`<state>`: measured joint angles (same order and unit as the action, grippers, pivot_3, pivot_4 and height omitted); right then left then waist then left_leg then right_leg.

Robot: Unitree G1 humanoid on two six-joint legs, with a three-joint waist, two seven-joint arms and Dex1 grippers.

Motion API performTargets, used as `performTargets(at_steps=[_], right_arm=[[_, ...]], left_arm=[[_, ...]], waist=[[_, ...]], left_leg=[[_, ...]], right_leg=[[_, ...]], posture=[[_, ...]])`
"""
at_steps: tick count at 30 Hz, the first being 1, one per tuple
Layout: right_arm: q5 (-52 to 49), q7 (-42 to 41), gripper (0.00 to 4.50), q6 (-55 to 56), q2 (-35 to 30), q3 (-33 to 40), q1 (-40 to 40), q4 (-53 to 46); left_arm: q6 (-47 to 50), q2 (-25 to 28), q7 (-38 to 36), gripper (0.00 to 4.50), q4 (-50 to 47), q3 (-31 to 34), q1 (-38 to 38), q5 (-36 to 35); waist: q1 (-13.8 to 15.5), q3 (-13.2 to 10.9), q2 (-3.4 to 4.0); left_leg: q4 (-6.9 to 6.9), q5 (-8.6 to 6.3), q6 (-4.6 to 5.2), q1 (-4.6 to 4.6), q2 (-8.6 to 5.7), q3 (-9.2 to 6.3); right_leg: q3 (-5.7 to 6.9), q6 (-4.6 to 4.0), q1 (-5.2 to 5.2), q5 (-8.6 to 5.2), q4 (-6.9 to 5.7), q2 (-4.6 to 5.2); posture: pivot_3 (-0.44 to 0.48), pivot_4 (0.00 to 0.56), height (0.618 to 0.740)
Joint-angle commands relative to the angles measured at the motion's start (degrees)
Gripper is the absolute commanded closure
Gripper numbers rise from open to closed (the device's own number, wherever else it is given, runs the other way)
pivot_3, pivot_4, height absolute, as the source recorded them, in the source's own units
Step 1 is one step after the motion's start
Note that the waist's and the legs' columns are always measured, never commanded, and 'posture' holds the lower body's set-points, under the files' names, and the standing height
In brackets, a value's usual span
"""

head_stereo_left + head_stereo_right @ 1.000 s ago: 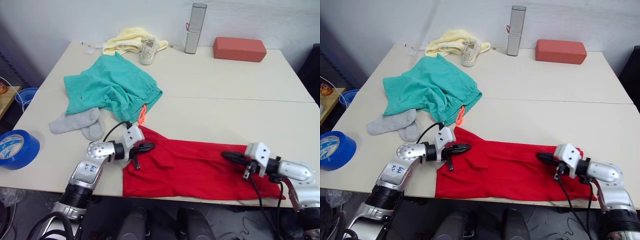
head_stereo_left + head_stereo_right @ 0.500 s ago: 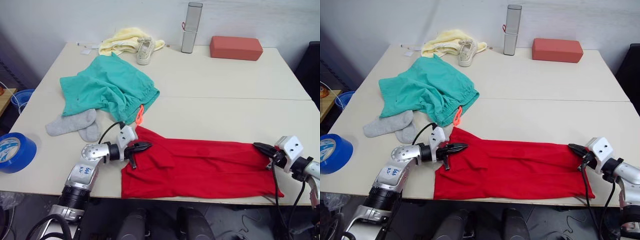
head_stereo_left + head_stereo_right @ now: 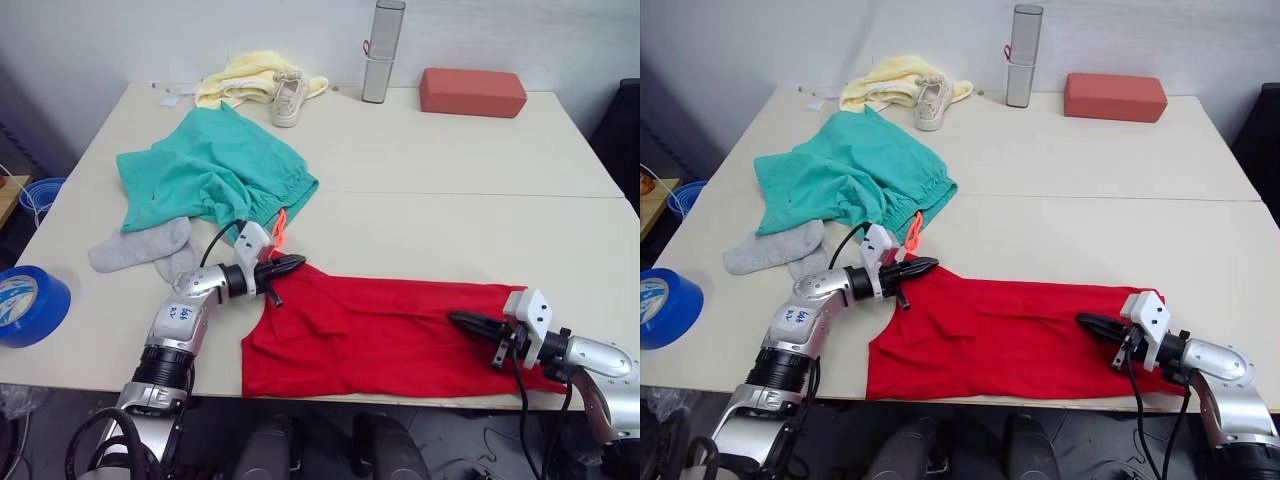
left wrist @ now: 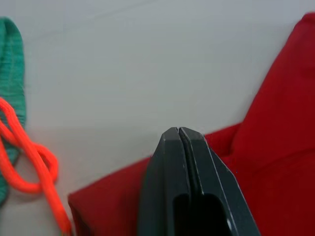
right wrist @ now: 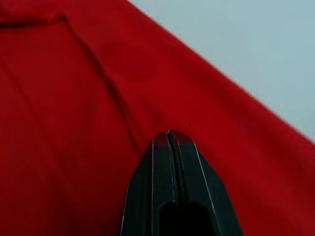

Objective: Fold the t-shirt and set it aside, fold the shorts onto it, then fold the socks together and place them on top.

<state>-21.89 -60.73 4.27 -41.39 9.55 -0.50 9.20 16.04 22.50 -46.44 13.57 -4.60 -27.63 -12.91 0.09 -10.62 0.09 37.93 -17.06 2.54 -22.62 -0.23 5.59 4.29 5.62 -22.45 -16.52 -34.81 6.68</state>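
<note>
The red t-shirt (image 3: pixel 390 335) lies flat along the table's front edge, with a small fold near its left end. My left gripper (image 3: pixel 296 262) is shut, its tip at the shirt's far left corner (image 4: pixel 275 147), close to the orange drawstring (image 4: pixel 29 162). My right gripper (image 3: pixel 455 318) is shut and rests low over the shirt's right part (image 5: pixel 74 123). No cloth shows between either pair of fingers. The teal shorts (image 3: pixel 210 175) lie crumpled at the back left. The grey socks (image 3: pixel 140 248) lie side by side just in front of them.
A blue tape roll (image 3: pixel 25 303) sits at the table's left edge. At the back stand a yellow cloth (image 3: pixel 245 78), an off-white sneaker (image 3: pixel 288 97), a silver cylinder (image 3: pixel 381 50) and a red block (image 3: pixel 472 92). Bare table (image 3: pixel 450 190) spans the middle and right.
My left gripper has moved a little away from the front edge, towards the drawstring. My right gripper went out to the shirt's right edge, then came back left over it. The camera shifted slightly.
</note>
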Motion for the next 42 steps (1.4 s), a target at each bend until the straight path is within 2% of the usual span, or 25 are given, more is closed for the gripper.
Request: performTargets(at_steps=[1, 10, 13, 16, 17, 20, 24, 29, 30, 32, 33, 38, 42], right_arm=[[2.7, 3.3, 4.48, 2.2, -1.4, 3.3, 0.6, 4.4], [4.9, 7.8, 4.48, 4.5, -3.9, 6.7, 8.2, 19.8], [1.0, 5.0, 4.48, 1.1, -4.5, 8.6, 9.3, 18.9], [-3.8, -0.6, 4.48, -4.5, -6.7, 10.9, 7.6, 14.1], [-4.7, -1.6, 4.13, -6.4, -7.4, 11.4, 6.9, 12.8], [-6.7, -6.1, 3.24, -10.5, -10.8, 12.7, 3.8, 8.0], [-6.5, -9.0, 1.82, -14.1, -15.9, 14.2, 2.2, 6.2], [-2.7, -11.1, 0.14, -19.2, -22.8, 9.8, 9.2, 12.2], [-1.1, -11.9, 0.00, -19.9, -23.5, 7.6, 11.6, 14.3], [2.0, -13.8, 0.00, -18.6, -23.7, 3.8, 16.1, 18.6], [3.3, -15.0, 0.00, -18.9, -23.5, 1.8, 18.4, 20.6], [9.6, -18.9, 0.00, -20.8, -21.7, -7.3, 28.5, 29.4], [12.8, -20.3, 0.00, -20.4, -19.9, -11.0, 33.6, 33.6]], left_arm=[[0.3, 1.4, -0.4, 4.50, -3.5, -0.7, 1.5, 1.1], [-2.4, 1.9, 4.9, 4.50, -0.9, 0.3, 1.7, 4.8], [-6.0, 0.9, 3.2, 4.50, -1.9, 3.5, 2.1, 0.8], [-4.6, 1.3, -1.8, 4.50, -5.4, 6.1, 3.4, -5.2], [-4.5, 1.8, -3.1, 4.50, -6.0, 6.4, 3.9, -6.2], [-6.1, 4.5, -9.2, 3.88, -10.3, 7.4, 6.7, -9.3], [-5.9, 7.7, -16.2, 2.62, -17.9, 9.2, 11.7, -15.2], [-4.4, 12.8, -22.1, 1.12, -23.6, 10.0, 17.5, -19.2], [-4.5, 13.4, -23.3, 0.83, -24.1, 10.1, 18.2, -19.9], [-5.1, 13.8, -24.8, 0.17, -24.3, 10.1, 18.7, -20.2], [-4.4, 14.0, -25.1, 0.01, -24.5, 10.0, 18.8, -20.6], [-3.9, 14.0, -24.8, 0.01, -25.1, 9.6, 18.4, -21.0], [-3.7, 14.0, -24.3, 0.01, -25.4, 9.7, 18.5, -20.8]], waist=[[-0.1, 0.0, -0.01], [-0.2, 0.0, -0.02], [-0.2, 0.0, -0.02], [-0.2, 0.0, 0.01], [-0.2, 0.0, 0.08], [-0.2, 0.0, 0.10], [-0.2, 0.0, 0.10], [-0.6, -0.1, 0.34], [-0.5, -0.1, 0.35], [-0.6, -0.1, 0.33], [-0.6, -0.1, 0.34], [-0.4, -0.2, 0.47], [-0.6, -0.2, 0.51]], left_leg=[[0.00, 0.00, 0.00, 0.01, 0.00, 0.00], [0.00, -0.01, -0.01, 0.21, 0.00, -0.01], [-0.01, 0.00, -0.02, 0.15, 0.01, 0.00], [-0.06, 0.01, -0.04, 0.04, 0.01, -0.01], [-0.07, 0.01, -0.04, 0.02, 0.01, -0.01], [-0.08, 0.00, -0.02, -0.02, 0.01, -0.01], [-0.10, -0.01, -0.01, 0.00, 0.01, 0.00], [-0.13, -0.02, 0.00, 0.03, 0.01, 0.02], [-0.13, -0.05, 0.06, 0.06, 0.02, 0.01], [-0.15, -0.13, 0.20, 0.08, 0.03, -0.02], [-0.20, -0.15, 0.22, 0.08, 0.03, -0.02], [-0.38, 0.03, -0.06, -0.02, 0.02, 0.00], [-0.42, 0.06, -0.07, -0.19, 0.02, 0.01]], right_leg=[[-0.01, 0.00, 0.01, 0.00, 0.00, 0.00], [-0.05, -0.01, 0.16, 0.00, 0.02, 0.03], [-0.06, -0.01, 0.08, 0.00, 0.00, 0.03], [-0.04, -0.02, -0.02, -0.01, 0.02, 0.03], [-0.04, -0.02, -0.04, -0.01, 0.03, 0.03], [-0.02, -0.02, -0.04, -0.01, 0.09, 0.03], [-0.03, -0.02, 0.00, -0.01, 0.13, 0.04], [-0.09, -0.08, -0.04, -0.04, 0.14, 0.05], [-0.09, -0.11, -0.04, -0.05, 0.14, 0.05], [-0.06, -0.19, -0.02, -0.07, 0.14, 0.05], [-0.05, -0.23, -0.03, -0.09, 0.15, 0.05], [-0.01, -0.24, -0.15, -0.10, 0.30, 0.05], [0.05, -0.23, -0.30, -0.09, 0.34, 0.03]], posture=[[0.000, 0.150, 0.740], [0.000, 0.150, 0.740], [0.000, 0.150, 0.740], [0.000, 0.150, 0.740], [0.000, 0.150, 0.740], [0.000, 0.150, 0.740], [0.000, 0.150, 0.740], [0.000, 0.150, 0.740], [0.000, 0.150, 0.740], [0.000, 0.150, 0.740], [0.000, 0.150, 0.740], [0.000, 0.150, 0.740], [0.000, 0.150, 0.740]])
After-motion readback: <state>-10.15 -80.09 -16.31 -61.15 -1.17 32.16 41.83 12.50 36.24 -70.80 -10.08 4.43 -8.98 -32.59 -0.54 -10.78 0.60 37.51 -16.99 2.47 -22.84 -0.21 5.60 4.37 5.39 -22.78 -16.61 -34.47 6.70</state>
